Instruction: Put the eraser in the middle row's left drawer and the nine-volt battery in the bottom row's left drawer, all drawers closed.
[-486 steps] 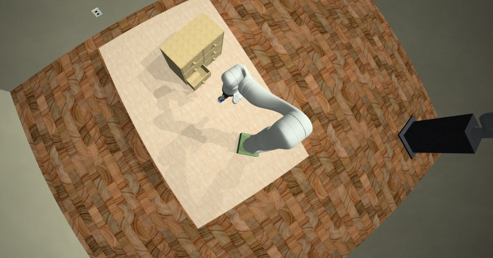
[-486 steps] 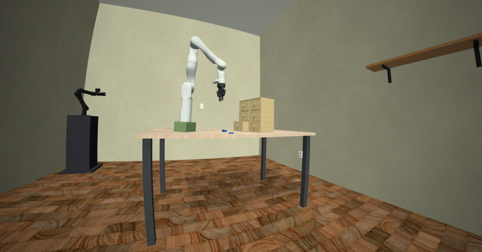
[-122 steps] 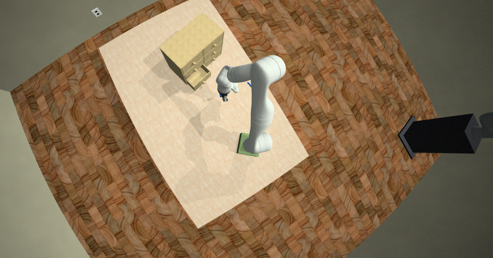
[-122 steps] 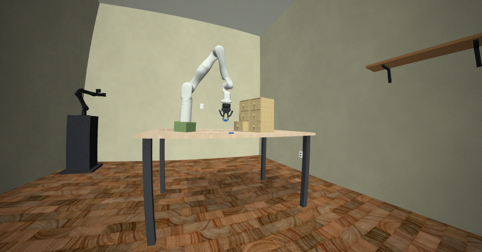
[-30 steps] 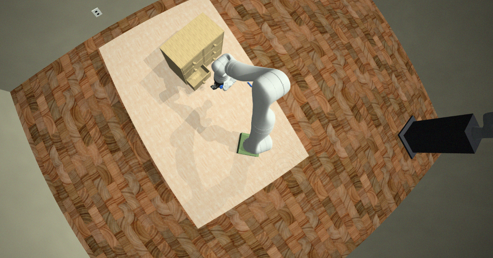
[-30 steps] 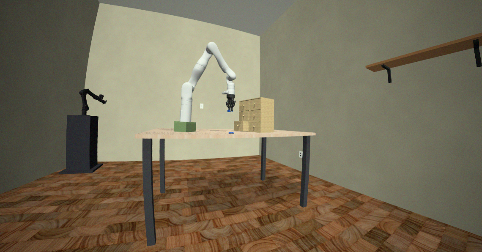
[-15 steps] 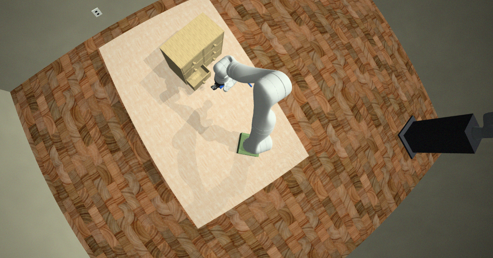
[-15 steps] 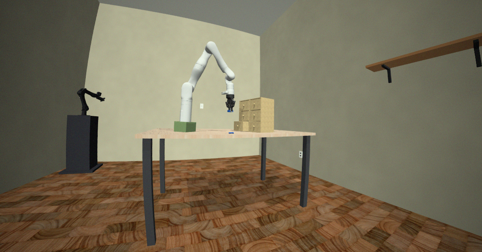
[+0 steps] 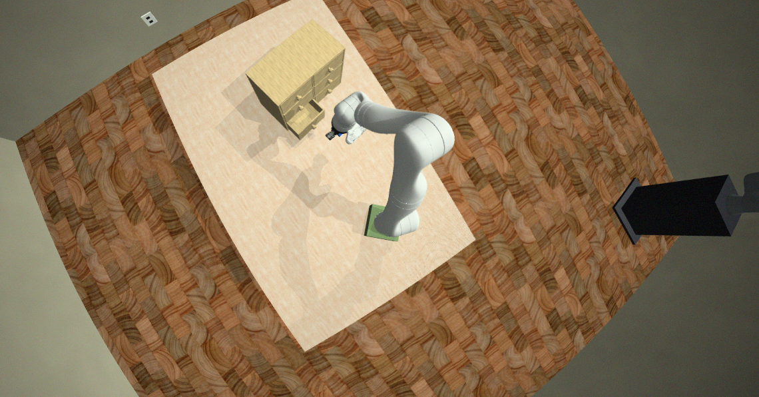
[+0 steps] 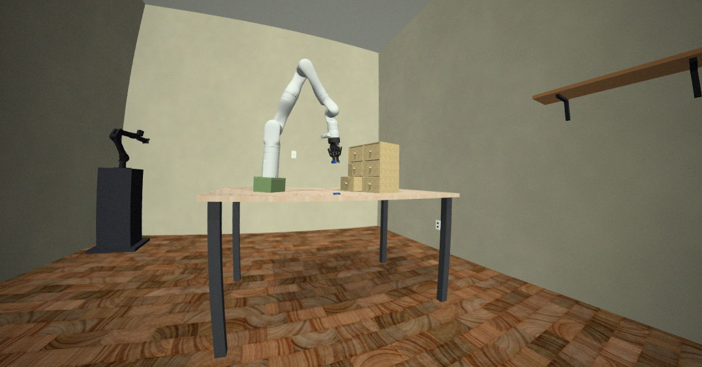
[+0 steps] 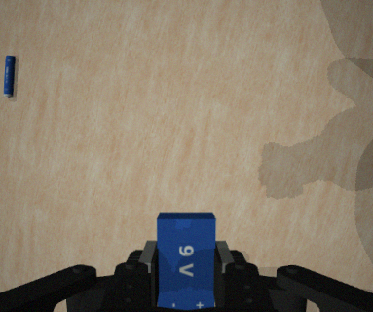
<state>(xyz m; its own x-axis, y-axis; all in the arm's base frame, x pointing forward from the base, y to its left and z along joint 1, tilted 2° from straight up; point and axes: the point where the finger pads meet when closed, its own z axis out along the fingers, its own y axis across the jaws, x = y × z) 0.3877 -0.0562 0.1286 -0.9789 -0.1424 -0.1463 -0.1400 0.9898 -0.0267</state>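
My gripper (image 11: 186,259) is shut on the blue nine-volt battery (image 11: 186,260), marked "9 V", and holds it flat above the table. In the overhead view the gripper (image 9: 333,134) hangs just in front of the small wooden chest (image 9: 297,72), beside its pulled-out bottom left drawer (image 9: 307,118). In the side view the gripper (image 10: 334,161) is level with the chest's (image 10: 373,167) top row, above and in front of the open drawer (image 10: 350,183). The other drawers look pushed in. I cannot see the eraser.
A thin blue stick-like thing (image 11: 9,74) lies flat on the table, also in the side view (image 10: 336,193). The arm's green base block (image 9: 381,224) stands near the table's edge. A black pedestal (image 10: 119,209) with a second arm stands off the table.
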